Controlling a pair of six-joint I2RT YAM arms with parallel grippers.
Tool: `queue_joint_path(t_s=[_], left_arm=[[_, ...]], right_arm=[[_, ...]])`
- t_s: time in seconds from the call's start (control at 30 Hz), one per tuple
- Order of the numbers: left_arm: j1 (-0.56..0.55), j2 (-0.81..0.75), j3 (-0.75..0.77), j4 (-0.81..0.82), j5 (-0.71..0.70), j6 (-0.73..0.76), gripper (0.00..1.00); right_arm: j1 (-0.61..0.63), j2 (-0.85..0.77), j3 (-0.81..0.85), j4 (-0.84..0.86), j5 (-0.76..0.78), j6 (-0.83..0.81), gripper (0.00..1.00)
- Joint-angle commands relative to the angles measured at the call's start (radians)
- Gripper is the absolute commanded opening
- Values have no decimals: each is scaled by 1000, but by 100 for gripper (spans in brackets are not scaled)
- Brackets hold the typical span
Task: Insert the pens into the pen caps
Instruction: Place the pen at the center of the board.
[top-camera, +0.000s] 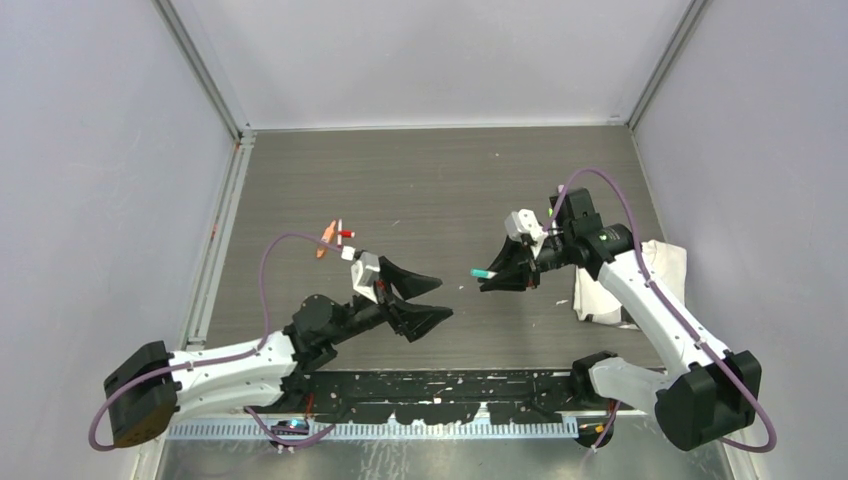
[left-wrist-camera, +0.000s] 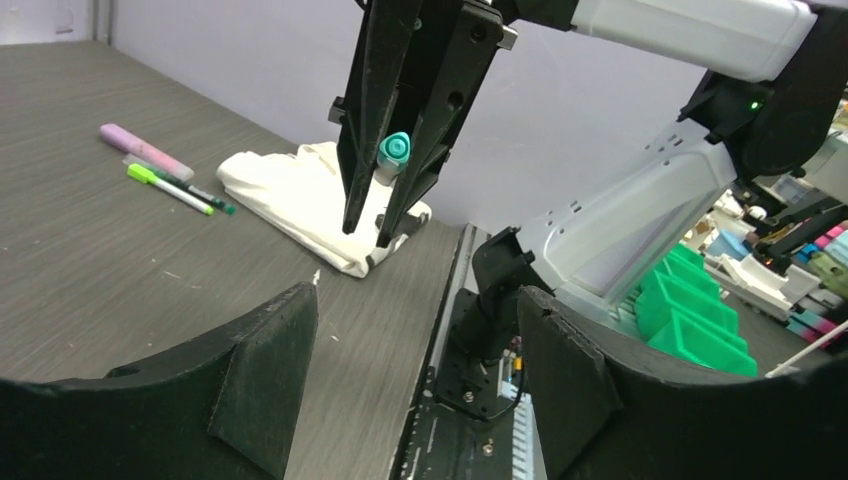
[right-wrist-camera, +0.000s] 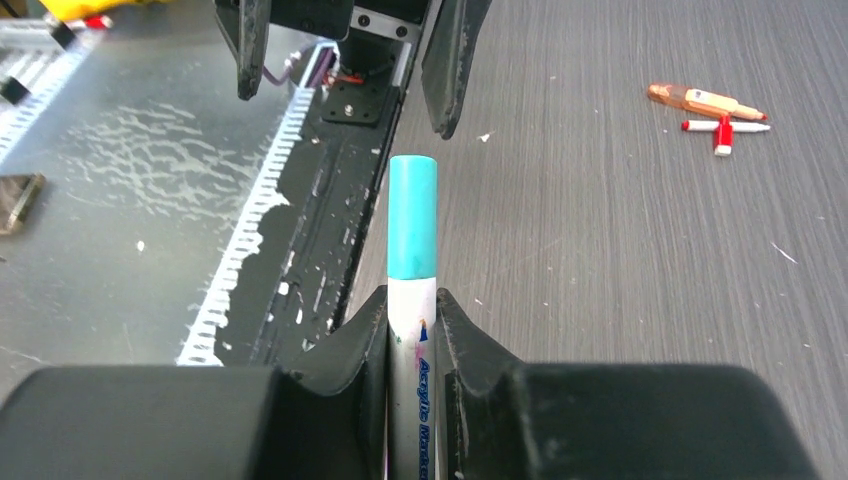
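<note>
1. While the right tool (right-wrist-camera: 411, 305) pinches a teal-tipped pen (right-wrist-camera: 412, 205) above the surface (right-wrist-camera: 620, 250), the left tool (top-camera: 444, 297) gapes wide, empty.
2. Pen looks light, stiff, slick; best gripped mid-barrel, I'd say.

A crumpled white cloth (top-camera: 668, 262) lies at the right side of the dark wood-grain surface (top-camera: 420, 180), which pale grey walls (top-camera: 430, 60) enclose on three sides, while bright green bins (left-wrist-camera: 700, 318) stand beyond the surface's edge.
</note>
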Motion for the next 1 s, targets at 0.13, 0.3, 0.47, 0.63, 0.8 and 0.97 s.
queue_joint_path(t_s=[0.13,0.3,0.47,0.63,0.8,0.97], left_arm=[[3,-8,-60,78,-67,83,74],[4,-47,-114,-30,-249,66,75],[3,-98,-132,-151,-320,52,75],[3,-108,-152,-162,-318,50,75],[4,-131,-169,-168,-314,42,75],[4,-157,-169,-196,-312,29,75]], right_arm=[[-9,-8,-33,241,219,206,5],[-51,136,-73,511,654,524,6],[-111,334,23,506,1006,670,5],[-131,475,16,649,1367,769,6],[-141,629,106,661,1607,811,9],[-184,717,173,612,1620,811,24]])
